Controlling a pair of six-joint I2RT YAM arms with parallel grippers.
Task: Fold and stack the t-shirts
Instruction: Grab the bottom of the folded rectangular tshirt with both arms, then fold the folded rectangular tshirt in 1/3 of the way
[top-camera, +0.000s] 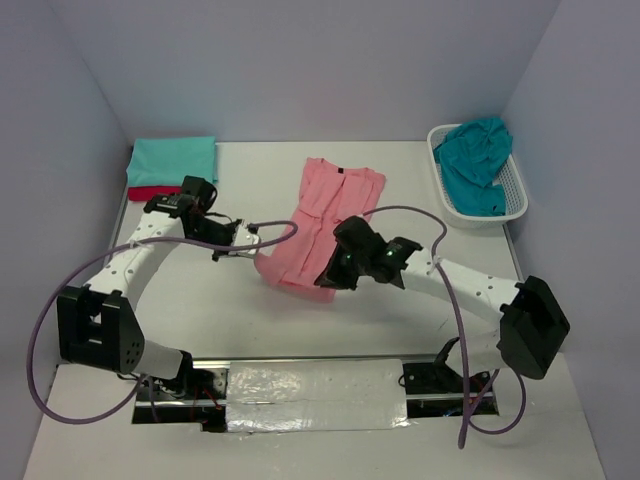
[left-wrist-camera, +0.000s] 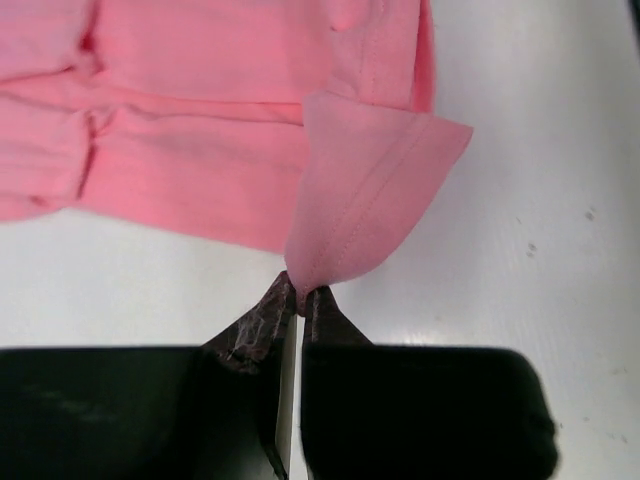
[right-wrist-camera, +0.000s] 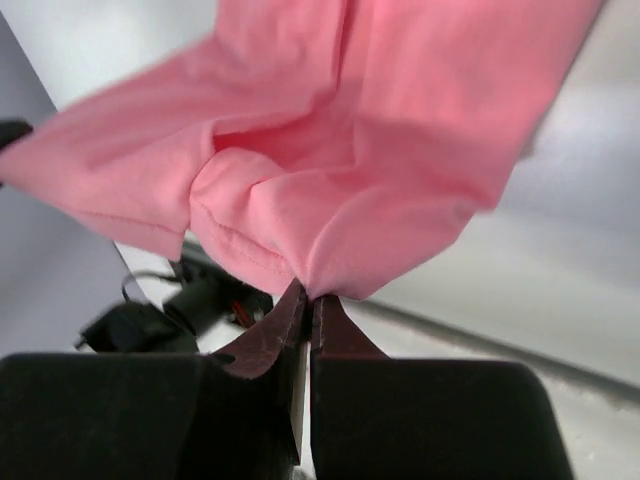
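The salmon pink t-shirt lies lengthwise in the middle of the table, its near hem lifted. My left gripper is shut on the hem's left corner; in the left wrist view the pink cloth rises from the closed gripper. My right gripper is shut on the hem's right corner; the pink cloth hangs from the closed gripper. A folded mint-teal t-shirt lies on a folded crimson red t-shirt at the back left. The darker teal-blue t-shirt is crumpled in the basket.
The white lattice basket stands at the back right by the wall. Purple cables loop from both arms over the table. A shiny taped strip runs along the near edge between the arm bases.
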